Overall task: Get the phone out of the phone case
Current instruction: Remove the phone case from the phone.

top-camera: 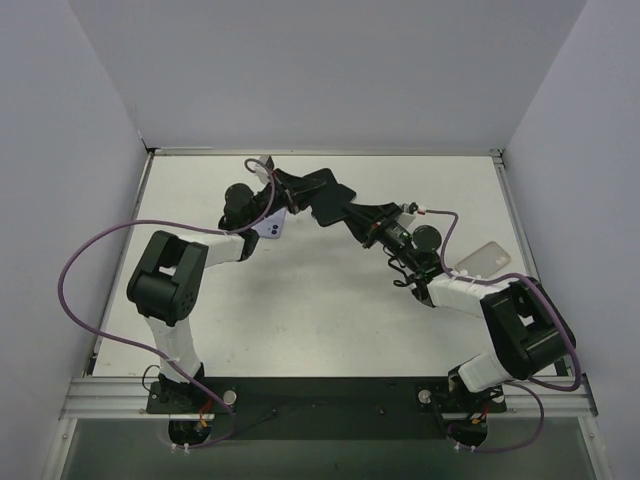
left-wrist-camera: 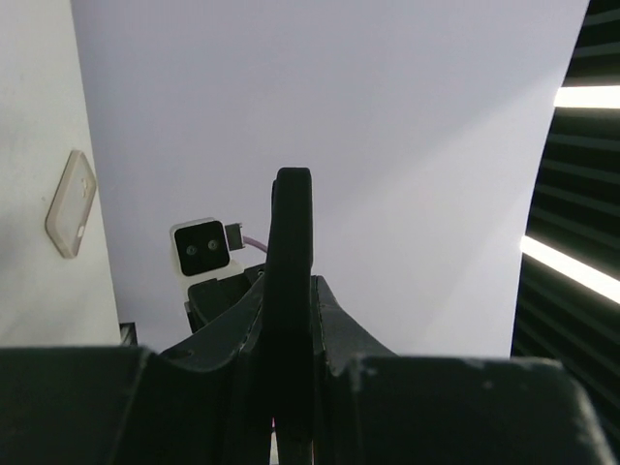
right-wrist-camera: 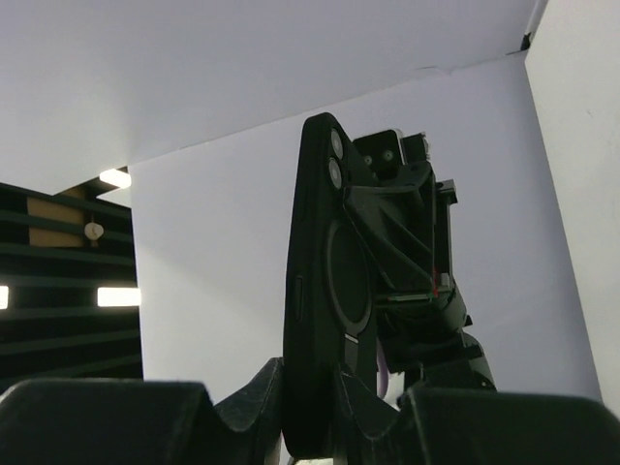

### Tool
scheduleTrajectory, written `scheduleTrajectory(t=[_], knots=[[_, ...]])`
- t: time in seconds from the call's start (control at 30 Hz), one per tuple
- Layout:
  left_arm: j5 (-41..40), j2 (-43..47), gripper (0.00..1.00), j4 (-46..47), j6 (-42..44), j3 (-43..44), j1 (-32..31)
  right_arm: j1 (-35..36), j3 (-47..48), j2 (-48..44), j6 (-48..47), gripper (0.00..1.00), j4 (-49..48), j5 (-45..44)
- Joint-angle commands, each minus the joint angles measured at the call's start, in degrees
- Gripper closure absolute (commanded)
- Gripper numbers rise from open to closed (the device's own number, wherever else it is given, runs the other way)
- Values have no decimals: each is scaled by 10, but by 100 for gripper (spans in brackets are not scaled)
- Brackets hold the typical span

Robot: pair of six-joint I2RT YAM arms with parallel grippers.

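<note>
The phone case (top-camera: 326, 203), phone (right-wrist-camera: 335, 159) inside, is held upper centre, off the table (top-camera: 300, 320) — left gripper (left-wrist-camera: 291, 325) and right gripper (right-wrist-camera: 318, 412) both clamped on it. Anchor one edge; peel a corner first.

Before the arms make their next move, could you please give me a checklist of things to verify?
1. Left hand shut on the black phone case: ok.
2. Right hand shut on it too: ok.
3. Case held up off the table: ok.
4. Phone out of the case: not ok, its lenses show in the cutout.
5. Clear case lies apart from both arms: ok.
</note>
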State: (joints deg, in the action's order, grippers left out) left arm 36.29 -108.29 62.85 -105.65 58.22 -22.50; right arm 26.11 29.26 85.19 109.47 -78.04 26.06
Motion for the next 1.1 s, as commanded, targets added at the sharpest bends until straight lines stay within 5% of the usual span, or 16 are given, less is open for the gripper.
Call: scheduleTrajectory(t=[0.0, 0.8, 1.07], knots=[[-57, 73, 100, 278, -59, 54, -23, 34, 62, 14, 101, 100, -173, -72], [-151, 142, 100, 325, -102, 113, -33, 99, 309, 75, 154, 100, -174, -163], [-158, 160, 100, 326, -109, 137, -36, 117, 313, 87, 155, 100, -173, -169]])
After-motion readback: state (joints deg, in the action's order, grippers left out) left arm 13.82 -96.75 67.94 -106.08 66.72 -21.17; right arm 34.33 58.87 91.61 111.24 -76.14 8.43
